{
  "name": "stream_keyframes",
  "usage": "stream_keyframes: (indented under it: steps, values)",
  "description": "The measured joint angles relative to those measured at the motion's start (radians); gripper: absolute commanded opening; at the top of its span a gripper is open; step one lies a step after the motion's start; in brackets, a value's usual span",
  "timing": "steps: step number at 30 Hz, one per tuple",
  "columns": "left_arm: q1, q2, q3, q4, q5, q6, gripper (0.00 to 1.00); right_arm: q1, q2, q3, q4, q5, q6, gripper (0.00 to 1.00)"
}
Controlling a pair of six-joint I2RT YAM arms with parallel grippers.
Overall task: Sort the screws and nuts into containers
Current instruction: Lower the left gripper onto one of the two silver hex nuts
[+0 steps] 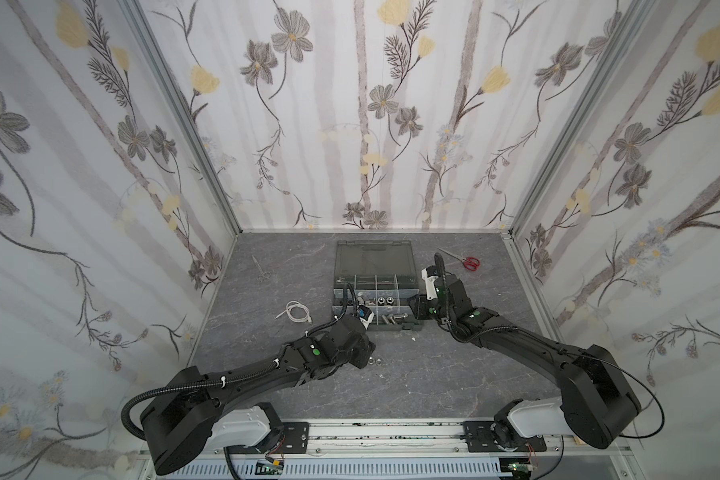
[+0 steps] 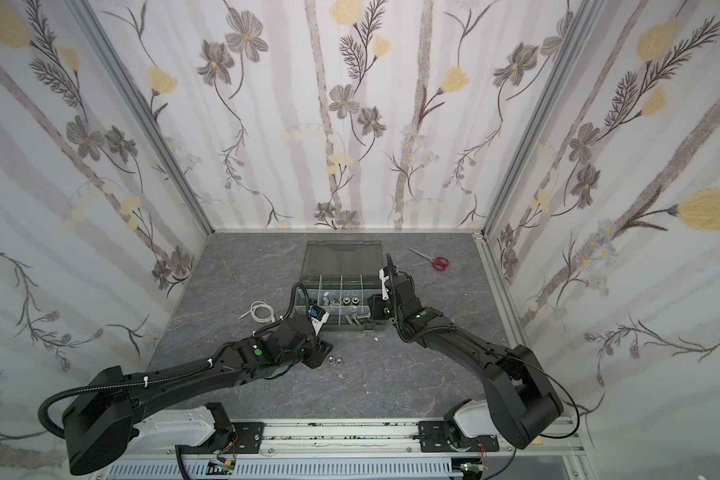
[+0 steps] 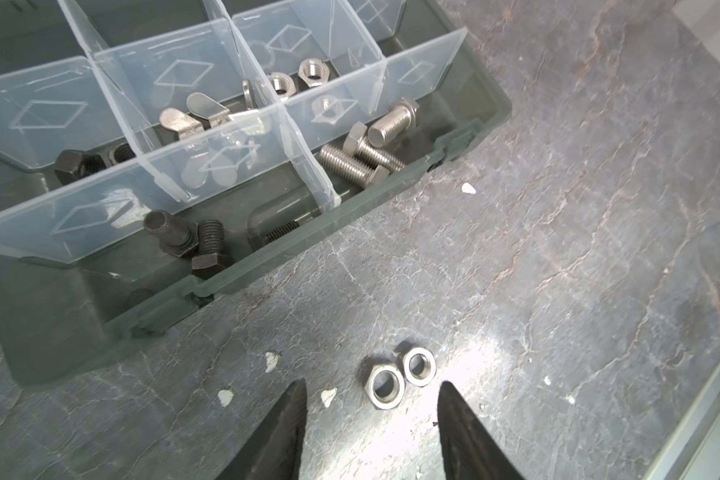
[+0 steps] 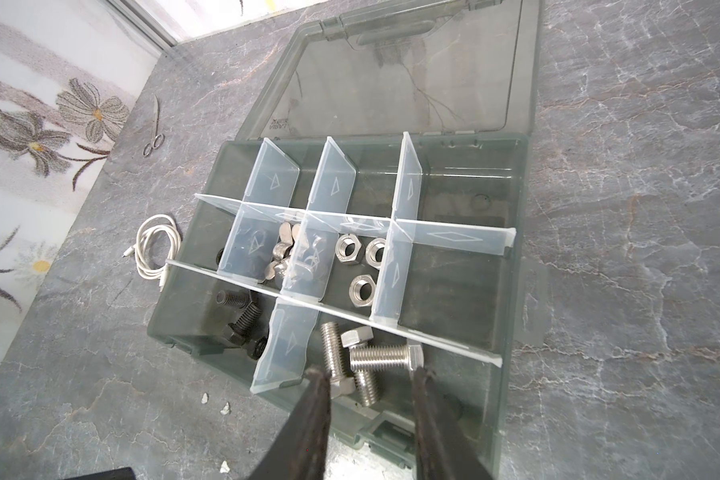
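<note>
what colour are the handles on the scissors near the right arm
Red handles; they show best in a top view.

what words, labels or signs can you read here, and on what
No text reads clearly.
Smoky see-through lid of the dark grey plastic case: small embossed lettering, mirrored, too blurred to read.
Translucent pale dividers: outlined diamond and triangle marks, no letters.

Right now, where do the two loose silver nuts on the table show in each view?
In a top view: loose nuts on the table in front of the case.
In a top view: same spot.
Left wrist: between the open left claw's tips.
Right wrist: not in it.
Shared landmark: the silver screws in the case.
</note>
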Motion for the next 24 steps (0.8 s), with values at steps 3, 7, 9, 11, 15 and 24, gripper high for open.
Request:
stream_keyframes:
  steps: [3,7,9,11,15,24]
  values:
    - [-0.005,0.043,0.006,-0.011,0.000,0.023,0.53,-0.001,-0.003,-0.008,0.000,0.000,0.004,0.35]
    - [-0.018,0.103,0.019,-0.024,0.005,0.035,0.53,-0.001,-0.012,-0.014,-0.001,0.001,0.009,0.35]
    - [-0.024,0.134,0.031,-0.026,0.009,0.043,0.53,-0.001,-0.018,-0.024,0.013,0.001,0.011,0.35]
    - [-0.030,0.168,0.045,-0.029,0.016,0.047,0.53,-0.001,-0.023,-0.046,0.016,0.001,0.012,0.35]
    - [-0.038,0.232,0.069,-0.032,0.027,0.053,0.53,-0.006,-0.033,-0.069,0.008,0.002,0.019,0.35]
    - [-0.049,0.282,0.083,-0.050,0.034,0.053,0.49,-0.018,-0.069,-0.110,0.014,0.021,0.029,0.35]
